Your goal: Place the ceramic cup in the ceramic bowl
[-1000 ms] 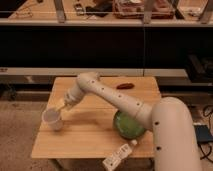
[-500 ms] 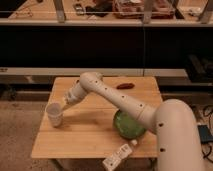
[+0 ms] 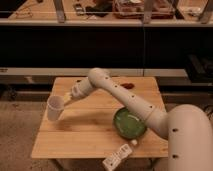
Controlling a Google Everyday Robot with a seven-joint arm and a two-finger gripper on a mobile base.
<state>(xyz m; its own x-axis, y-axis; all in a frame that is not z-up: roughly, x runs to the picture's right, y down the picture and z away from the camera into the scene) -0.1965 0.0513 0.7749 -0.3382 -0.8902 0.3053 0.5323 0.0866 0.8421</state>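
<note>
One ceramic cup (image 3: 54,108) is the thing in play, and it now hangs tilted above the left edge of the wooden table (image 3: 85,140), its rim at the tip of the gripper (image 3: 65,99). A second ago it stood upright near the same edge of the tabletop; since then it has come up and leaned over, and the pincer's fingers have come together on its rim. I judge that to mean the grasp is made and the lift is beginning, so the carrying stage lies ahead. The ceramic bowl (image 3: 129,123), glossy green, waits well apart to the right, near the front of the table, partly behind the robot's arm, and nothing lies in it. To finish, the cup has to travel across the table and come down inside the bowl. A white bottle lies at the front edge, and a small red object (image 3: 127,86) rests near the back. No brand, label or writing can be read anywhere
</note>
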